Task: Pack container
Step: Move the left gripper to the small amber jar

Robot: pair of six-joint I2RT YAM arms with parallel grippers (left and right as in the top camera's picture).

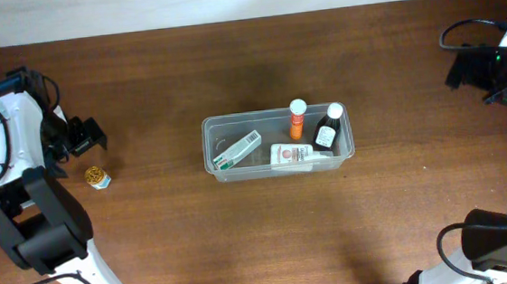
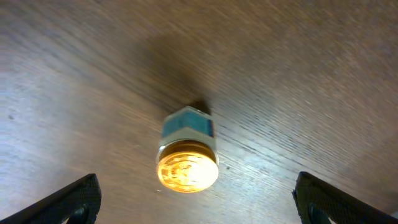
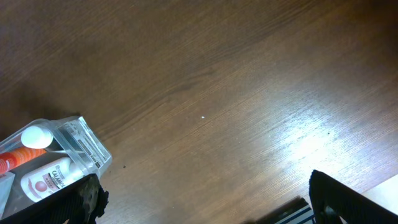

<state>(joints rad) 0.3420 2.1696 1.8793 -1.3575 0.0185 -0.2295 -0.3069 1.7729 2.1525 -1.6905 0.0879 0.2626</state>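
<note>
Brown, wood-grained table [image 1: 243,243]; clear container [image 1: 206,146]; orange tube [image 1: 297,125] with white cap; dark bottle [image 1: 326,132] with white cap and label; white bottle [image 1: 291,156] with red print; green-and-white box [image 1: 238,150]; jar [image 2: 186,152] with gold lid and blue label.

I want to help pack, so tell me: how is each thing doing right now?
container, open-topped, holding four items.
orange bottle, inside, white cap on.
dark bottle, inside, white cap on.
white bottle, inside, lying down.
green-and-white box, inside, lying flat.
gold-lidded jar, out on table, lid on.
left tool, open, empty, near jar.
right tool, open, empty.
</note>
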